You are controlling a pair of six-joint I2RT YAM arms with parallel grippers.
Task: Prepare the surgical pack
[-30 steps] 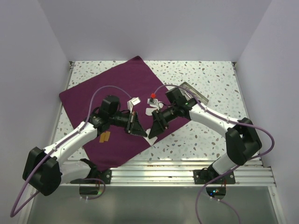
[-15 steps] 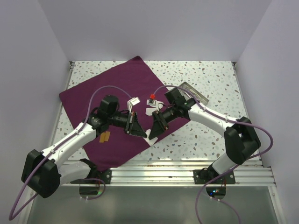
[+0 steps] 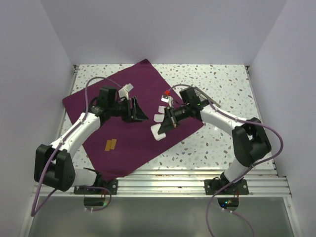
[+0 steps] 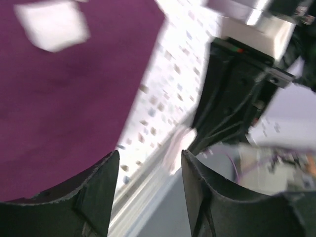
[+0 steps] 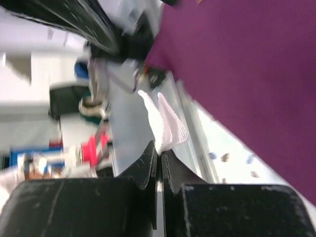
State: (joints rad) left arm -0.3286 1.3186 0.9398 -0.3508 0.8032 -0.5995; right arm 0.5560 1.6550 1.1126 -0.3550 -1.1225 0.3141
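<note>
The surgical pack [image 3: 123, 128] is a large purple-maroon cloth lying spread flat across the left half of the table, also seen in the wrist views [image 4: 64, 98] [image 5: 247, 64]. My right gripper [image 3: 166, 125] [image 5: 159, 150] hangs over the cloth's right edge, shut on a corner of a white gauze pad [image 3: 159, 132] [image 5: 167, 126] that droops from the fingertips. My left gripper [image 3: 140, 113] [image 4: 150, 155] is open above the middle of the cloth with nothing between its fingers. Another white pad [image 3: 159, 117] [image 4: 52, 24] lies on the cloth.
A grey metal tray [image 3: 207, 100] sits on the speckled table behind the right arm, partly hidden by it. A small tan strip [image 3: 110, 144] lies on the cloth near the front left. White walls close the table on three sides.
The right gripper has shut on the gauze pad and moved it toward the cloth. The left gripper has opened, and its arm has swung back and left over the cloth.
</note>
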